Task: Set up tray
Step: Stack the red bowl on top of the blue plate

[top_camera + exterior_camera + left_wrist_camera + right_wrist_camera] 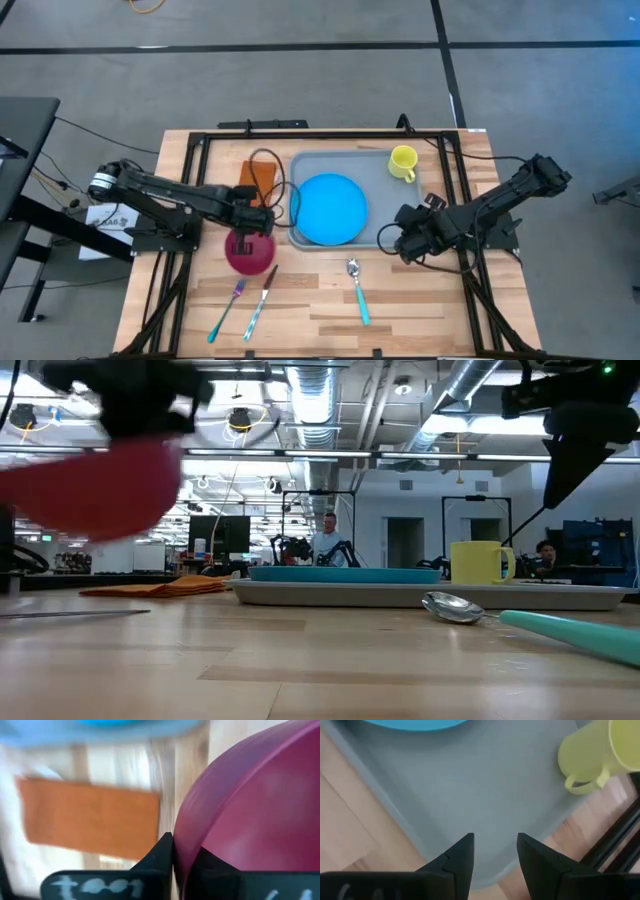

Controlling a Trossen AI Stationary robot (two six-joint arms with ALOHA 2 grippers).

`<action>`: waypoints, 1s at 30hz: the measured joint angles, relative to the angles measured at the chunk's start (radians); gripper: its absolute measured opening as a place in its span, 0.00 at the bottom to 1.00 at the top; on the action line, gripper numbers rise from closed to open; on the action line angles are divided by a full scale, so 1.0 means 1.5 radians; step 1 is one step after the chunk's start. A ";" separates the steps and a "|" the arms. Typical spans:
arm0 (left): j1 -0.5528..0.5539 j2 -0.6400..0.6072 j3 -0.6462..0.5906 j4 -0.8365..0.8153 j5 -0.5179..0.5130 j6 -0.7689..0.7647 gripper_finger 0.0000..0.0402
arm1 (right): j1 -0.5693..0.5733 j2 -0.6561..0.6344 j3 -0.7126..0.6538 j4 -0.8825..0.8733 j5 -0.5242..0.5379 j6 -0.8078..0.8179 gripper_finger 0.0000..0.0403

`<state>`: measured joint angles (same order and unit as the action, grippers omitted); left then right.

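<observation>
The pale grey-blue tray (385, 195) lies on the wooden table, with a round blue plate (330, 208) and a yellow mug (403, 163) on it. My left gripper (252, 225) is shut on a magenta bowl (249, 252) just off the tray's left near corner. In the low view the bowl (95, 485) hangs clear of the table. My right gripper (494, 845) is open and hovers over the tray's near right corner (470, 795), touching nothing. An orange-brown napkin (260, 180) lies flat left of the tray. My left gripper pinches the magenta bowl by its rim (178, 851) on the far side, with one finger (160, 855) on each face of the wall. The fingers come from above, slanting in from the table's left. The bowl is lifted clear of the table, mouth upward, below the gripper.
A fork (228, 308), a knife (258, 305) and a spoon with a teal handle (358, 290) lie on the table's near part. A black frame (190, 150) runs along the table's edges. People show in the room beyond the far edge.
</observation>
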<state>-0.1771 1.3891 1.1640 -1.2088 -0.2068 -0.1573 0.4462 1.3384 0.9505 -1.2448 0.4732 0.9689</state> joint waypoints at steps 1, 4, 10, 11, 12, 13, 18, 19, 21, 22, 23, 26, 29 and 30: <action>0.001 0.000 0.032 -0.006 -0.009 -0.001 0.00 | 0.004 0.000 -0.001 0.000 0.001 0.005 0.36; 0.004 0.000 0.119 0.017 -0.040 -0.024 0.00 | 0.015 0.000 -0.003 0.000 0.030 0.006 0.35; 0.019 0.073 0.209 0.174 -0.106 -0.049 0.00 | 0.027 0.000 -0.003 -0.002 0.051 0.000 0.34; 0.025 0.095 0.213 0.206 -0.121 -0.063 0.00 | 0.029 0.000 -0.003 -0.002 0.051 0.000 0.34; 0.032 0.118 0.217 0.230 -0.127 -0.073 0.00 | 0.031 0.000 -0.003 -0.002 0.051 0.000 0.35; 0.040 0.145 0.221 0.247 -0.127 -0.077 0.00 | 0.034 0.000 -0.003 -0.002 0.051 0.000 0.35; 0.104 0.277 0.259 0.252 -0.042 -0.051 0.00 | 0.043 0.000 -0.003 -0.002 0.051 0.016 0.35; 0.122 0.296 0.272 0.244 -0.004 -0.037 0.00 | 0.044 0.000 -0.003 -0.002 0.050 0.017 0.35; 0.158 0.334 0.297 0.243 0.055 -0.008 0.00 | 0.049 0.000 -0.003 -0.002 0.051 0.018 0.35; 0.174 0.351 0.308 0.244 0.071 -0.002 0.00 | 0.051 0.000 -0.003 -0.002 0.051 0.017 0.35; 0.191 0.366 0.319 0.243 0.077 0.001 0.00 | 0.052 0.000 -0.003 -0.003 0.052 0.018 0.35; 0.236 0.407 0.356 0.231 0.105 0.004 0.00 | 0.051 0.000 -0.003 -0.003 0.051 0.018 0.34; 0.271 0.444 0.374 0.198 0.197 -0.005 0.00 | 0.051 0.000 -0.003 -0.003 0.052 0.017 0.34; 0.277 0.455 0.374 0.191 0.220 -0.007 0.00 | 0.051 0.000 -0.003 -0.003 0.052 0.017 0.34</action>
<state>0.2389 2.0714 1.7248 -0.9222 0.1233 -0.1683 0.5220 1.3384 0.9466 -1.2493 0.5507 0.9947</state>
